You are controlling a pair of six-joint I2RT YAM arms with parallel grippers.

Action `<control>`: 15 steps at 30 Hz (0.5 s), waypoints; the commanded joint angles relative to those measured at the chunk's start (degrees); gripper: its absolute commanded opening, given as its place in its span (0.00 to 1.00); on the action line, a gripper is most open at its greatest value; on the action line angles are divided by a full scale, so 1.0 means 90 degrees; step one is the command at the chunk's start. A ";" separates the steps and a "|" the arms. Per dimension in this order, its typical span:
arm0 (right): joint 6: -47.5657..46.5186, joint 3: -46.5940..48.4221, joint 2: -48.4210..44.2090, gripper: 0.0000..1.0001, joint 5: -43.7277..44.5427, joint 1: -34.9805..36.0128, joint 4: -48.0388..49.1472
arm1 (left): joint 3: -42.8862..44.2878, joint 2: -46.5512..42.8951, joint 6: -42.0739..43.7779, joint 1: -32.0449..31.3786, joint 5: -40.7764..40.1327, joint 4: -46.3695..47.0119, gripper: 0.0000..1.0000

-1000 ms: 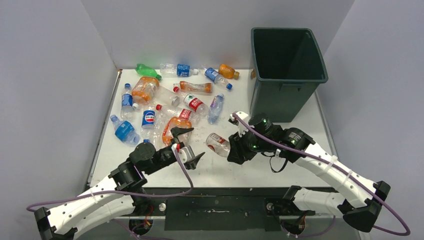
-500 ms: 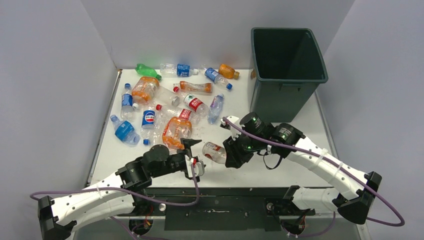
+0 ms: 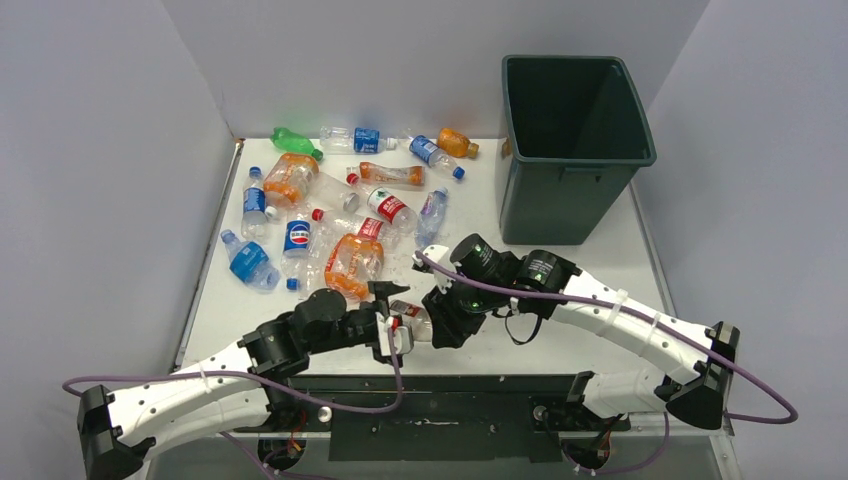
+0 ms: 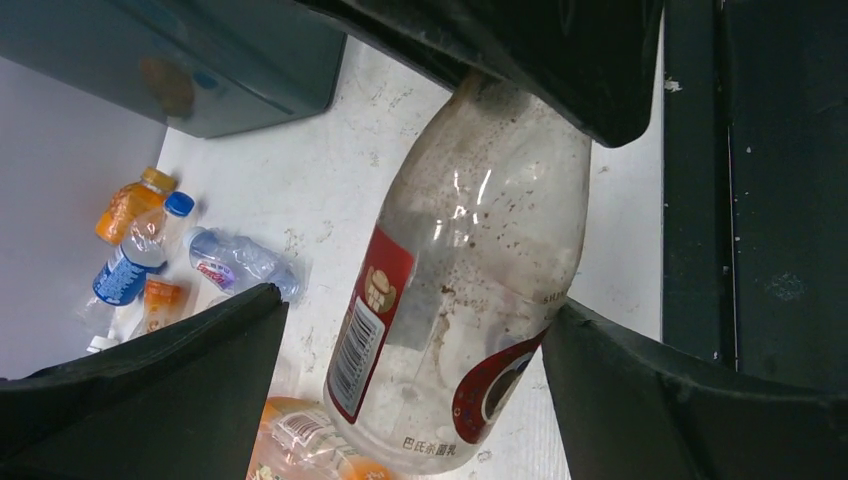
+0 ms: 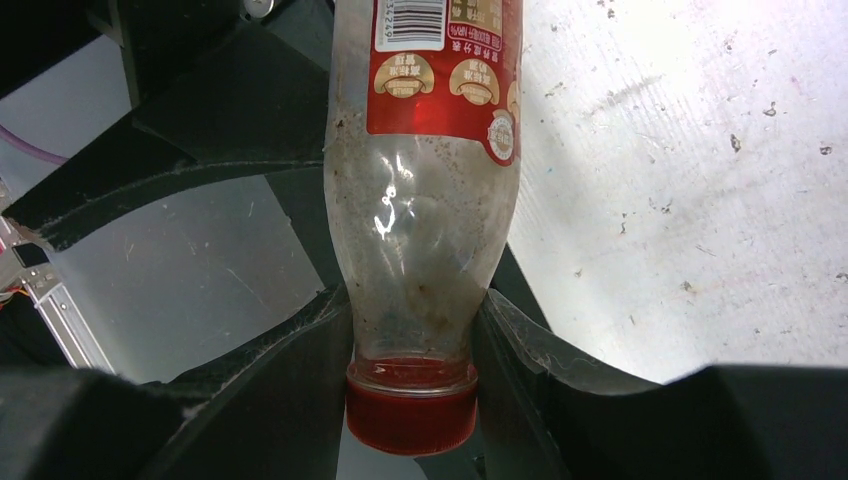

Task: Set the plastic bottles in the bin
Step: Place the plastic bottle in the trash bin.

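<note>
My right gripper (image 3: 440, 318) is shut on the neck of a clear bottle with a red label (image 3: 408, 308), just above its red cap (image 5: 410, 410). The right wrist view shows both fingers pressed on the neck (image 5: 415, 330). My left gripper (image 3: 392, 318) is open, its jaws on either side of the same bottle's base (image 4: 470, 280); one finger (image 4: 680, 400) touches it, the other (image 4: 150, 390) stands apart. The dark green bin (image 3: 560, 200) stands at the back right. Several more bottles (image 3: 330, 205) lie at the back left.
A crushed orange bottle (image 3: 352, 262) lies just behind the left gripper. The white walls close in the table on three sides. The left wrist view shows an orange bottle (image 4: 130, 205), a blue-capped one (image 4: 128, 268) and a clear one (image 4: 240, 265) near the bin's foot (image 4: 200, 60).
My right gripper has carried the red-label bottle left and nearer the front edge. My left gripper has come lower and a little toward the front, and its open jaws now straddle the bottle's base.
</note>
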 commanded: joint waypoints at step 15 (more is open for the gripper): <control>0.0364 0.0712 -0.0233 0.82 0.0960 0.0150 0.0788 | 0.0387 0.0090 -0.0515 -0.0199 -0.0344 0.0381 0.39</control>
